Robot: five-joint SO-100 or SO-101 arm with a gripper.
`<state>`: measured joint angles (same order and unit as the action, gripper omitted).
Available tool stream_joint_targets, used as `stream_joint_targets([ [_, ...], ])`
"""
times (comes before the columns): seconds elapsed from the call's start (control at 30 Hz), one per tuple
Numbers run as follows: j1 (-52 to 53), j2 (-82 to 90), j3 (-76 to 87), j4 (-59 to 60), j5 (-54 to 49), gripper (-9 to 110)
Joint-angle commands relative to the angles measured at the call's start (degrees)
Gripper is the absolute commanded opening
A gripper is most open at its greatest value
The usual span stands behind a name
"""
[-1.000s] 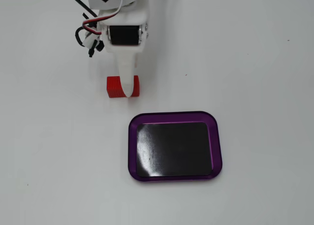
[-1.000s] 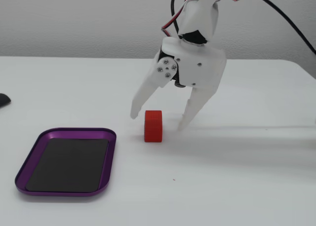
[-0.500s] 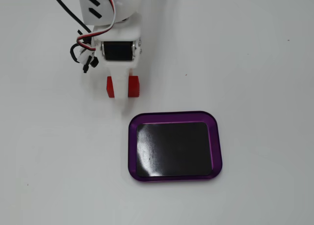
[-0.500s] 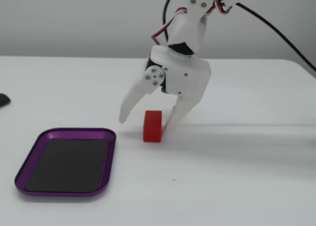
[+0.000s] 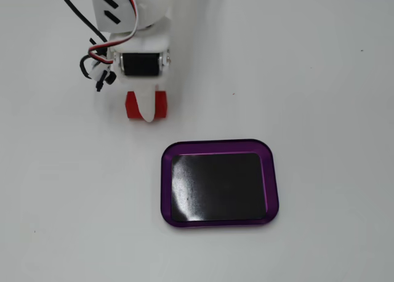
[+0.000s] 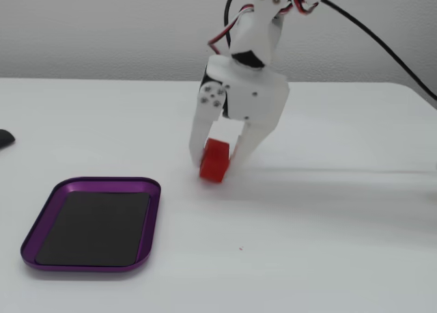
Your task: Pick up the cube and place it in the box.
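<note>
The red cube lies on the white table, up and to the left of the box in a fixed view, and also shows in the other fixed view, slightly tilted. My white gripper comes down over it with one finger on each side, closed against the block at table height. The box is a purple-rimmed tray with a black bottom, empty, below and right of the cube in a fixed view. In the other fixed view it lies at the lower left.
Black and coloured cables hang off the arm's left side. A small dark object lies at the left edge. The table's back edge meets a grey wall.
</note>
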<state>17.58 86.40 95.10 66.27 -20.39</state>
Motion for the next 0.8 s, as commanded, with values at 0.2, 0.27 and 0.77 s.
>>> stream_joint_targets([
  [0.2, -3.60, 33.31, 6.15, -4.57, 0.70, -1],
  [0.27, -6.86, 39.81, 12.66, -9.40, 0.70, -1],
  [0.77, -21.80, 35.77, 32.87, -42.45, 2.02, -1],
])
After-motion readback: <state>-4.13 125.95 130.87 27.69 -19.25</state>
